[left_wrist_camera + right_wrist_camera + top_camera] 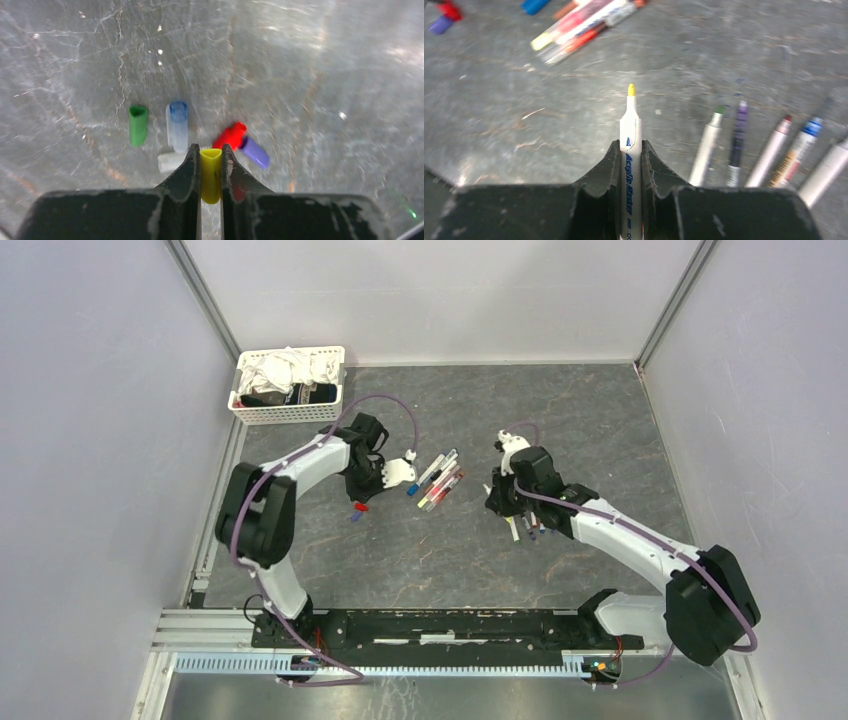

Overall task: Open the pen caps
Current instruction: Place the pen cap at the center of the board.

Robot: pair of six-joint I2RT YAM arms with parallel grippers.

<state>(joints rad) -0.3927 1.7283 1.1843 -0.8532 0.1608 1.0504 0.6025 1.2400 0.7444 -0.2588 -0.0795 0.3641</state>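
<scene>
My left gripper (210,150) is shut on a yellow pen cap (210,172) just above the table. Under it lie loose caps: green (138,125), blue (178,125), red (230,136), purple (256,153) and a pale one (170,161). My right gripper (630,145) is shut on a white pen (630,125) whose bare yellow tip points forward. To its right lie several uncapped pens (738,140). A bundle of capped pens (438,480) lies between the two grippers, with the left gripper (358,495) on one side and the right gripper (497,502) on the other.
A white slatted basket (290,412) of cloths stands at the back left corner. Grey walls close in the table on three sides. The arms' mounting rail (440,625) runs along the near edge.
</scene>
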